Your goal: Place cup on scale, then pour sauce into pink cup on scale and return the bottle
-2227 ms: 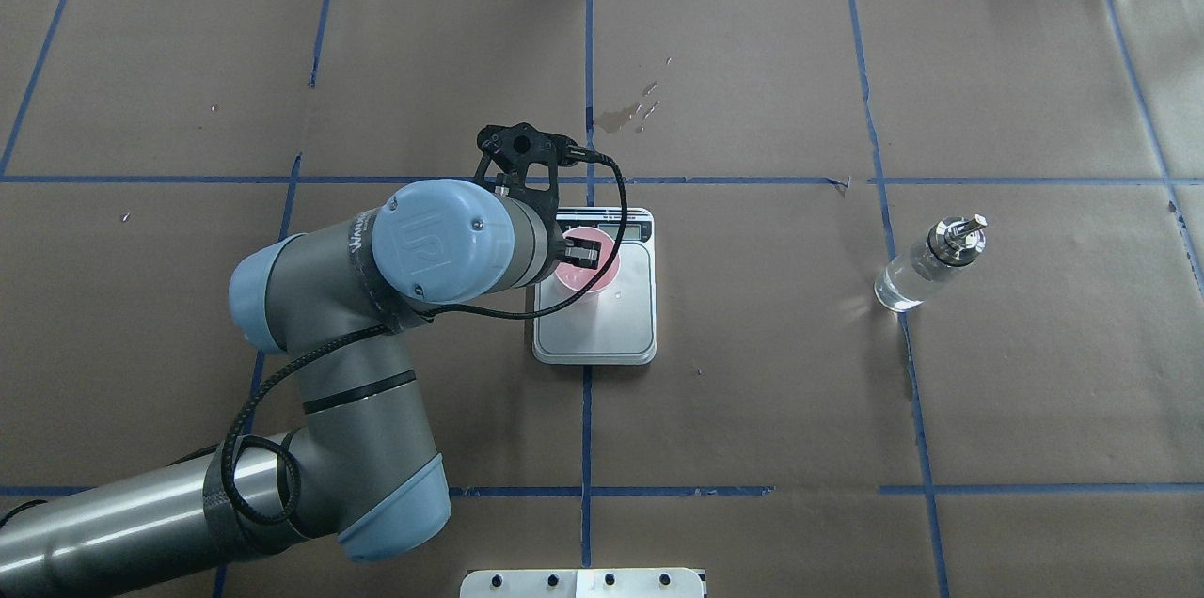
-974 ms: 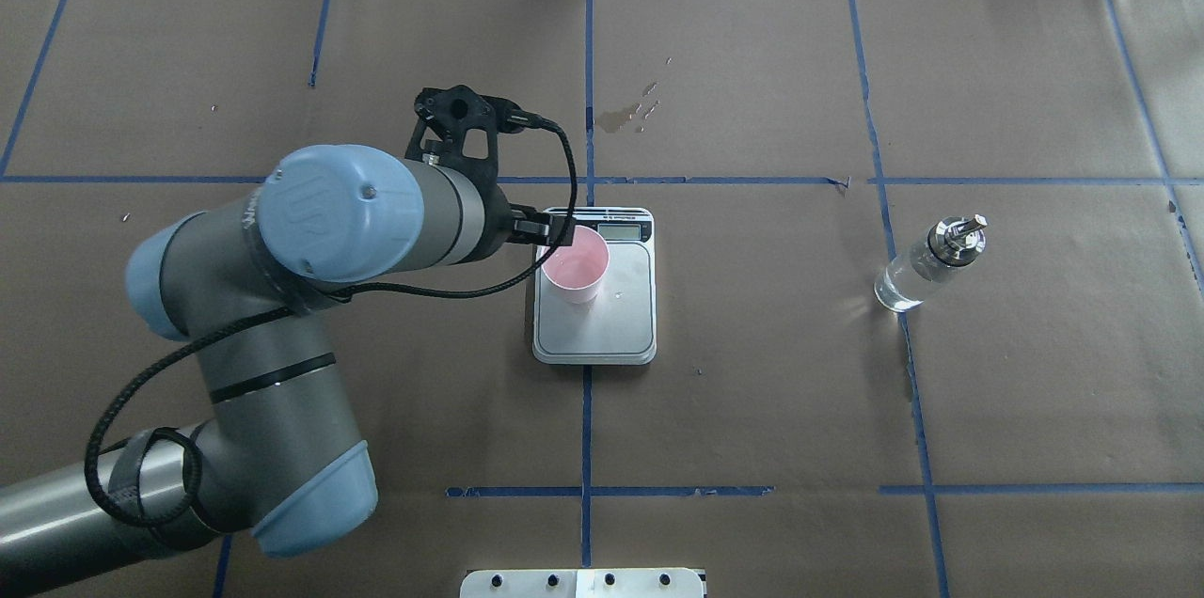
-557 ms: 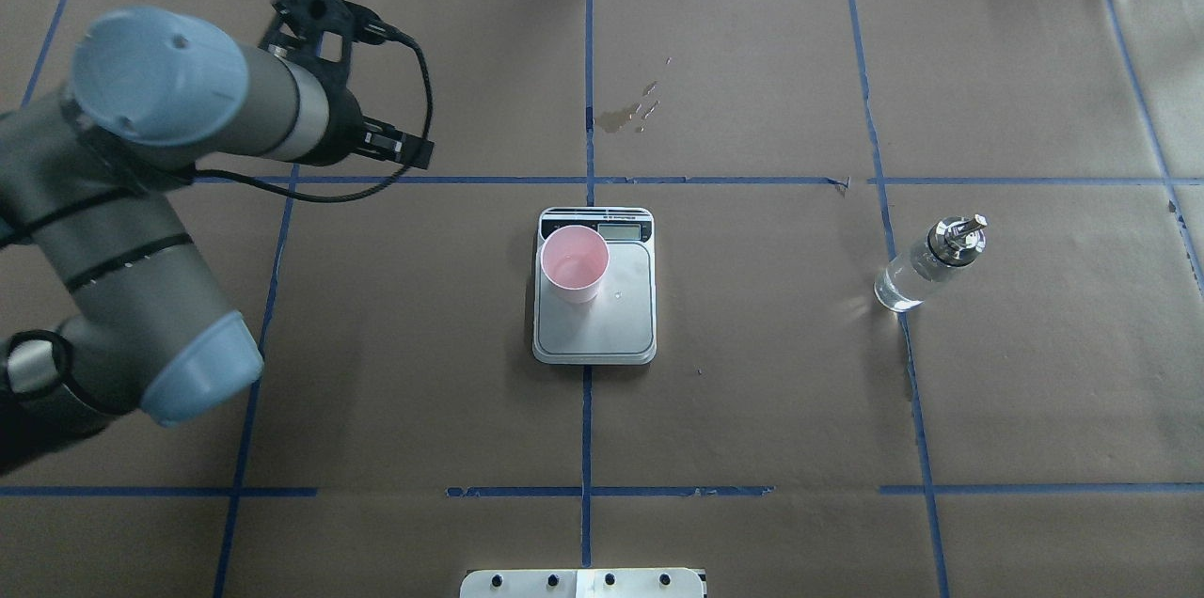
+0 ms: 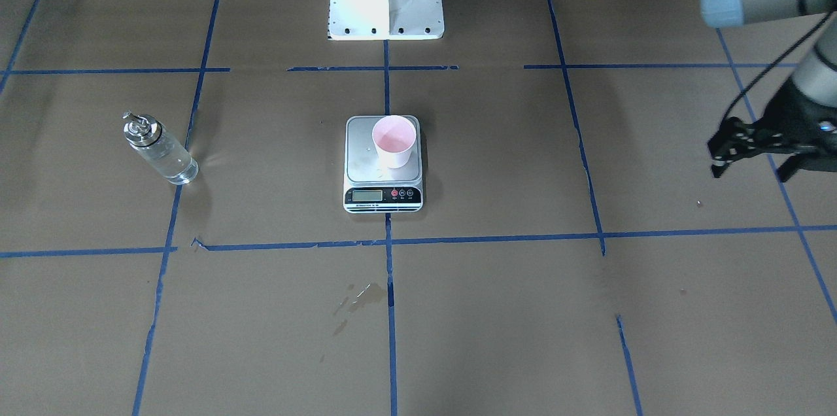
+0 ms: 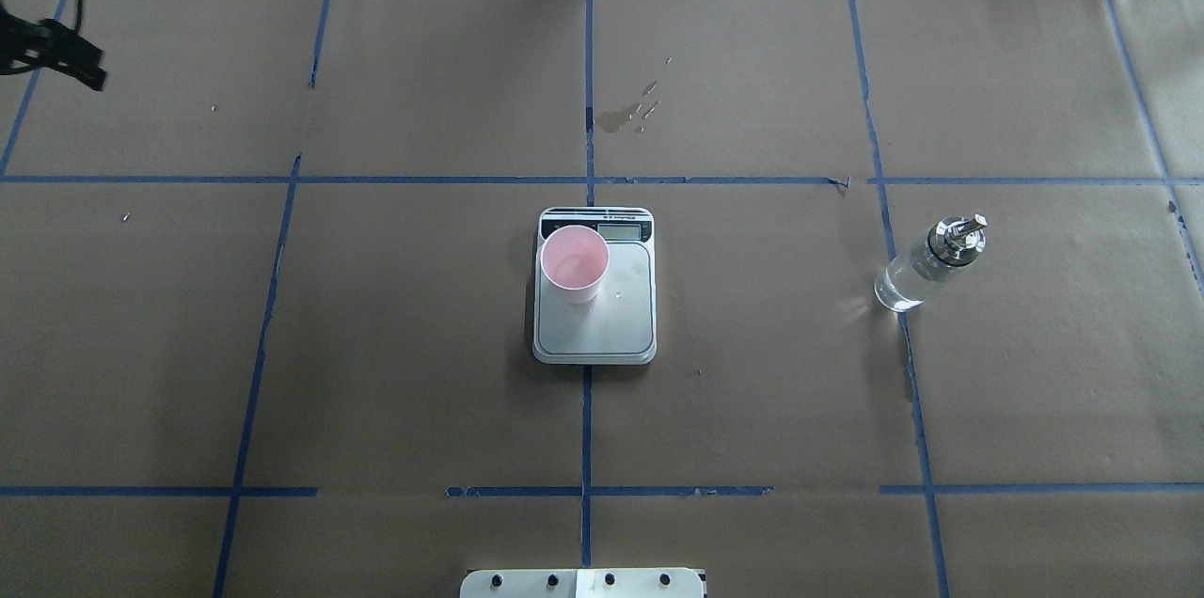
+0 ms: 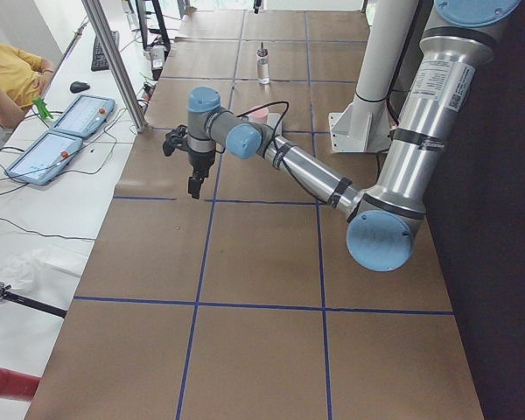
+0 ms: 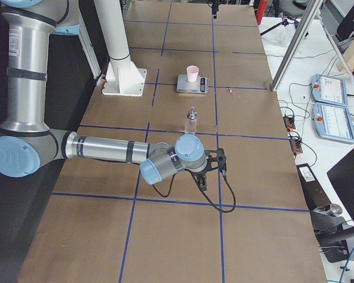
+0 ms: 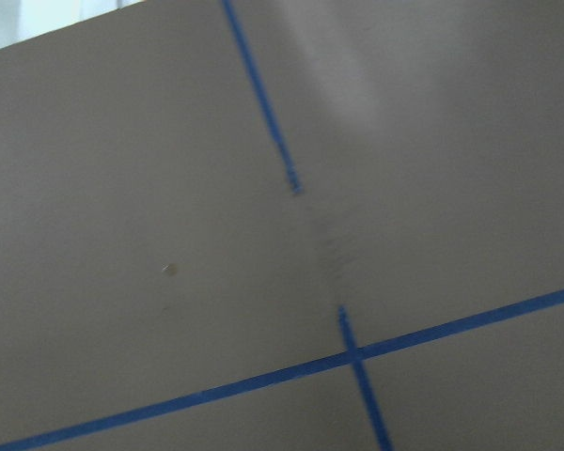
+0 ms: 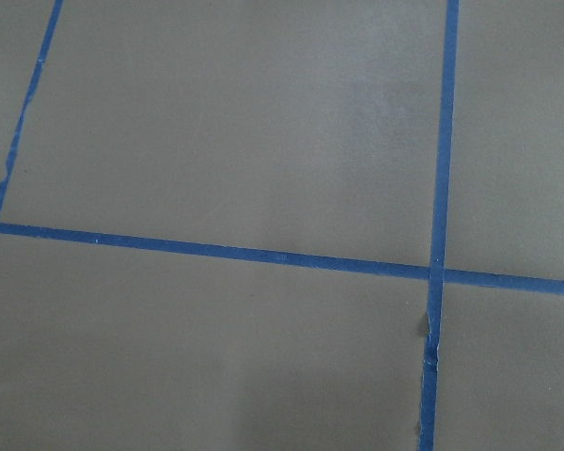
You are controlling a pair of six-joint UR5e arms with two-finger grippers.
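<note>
On the worktop (image 5: 752,391), well apart from the scale (image 5: 621,325) carrying the cup (image 5: 575,261), the glass bottle (image 5: 926,267) looks slippery and breakable, best gripped round its body below the collar; whether the left end effector (image 4: 722,157) or the right end effector (image 7: 202,183) is clenched, I cannot tell.

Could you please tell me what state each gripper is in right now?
Left gripper: holds nothing; open or shut cannot be told.
Right gripper: cannot be told, as it shows only in the side view.
</note>
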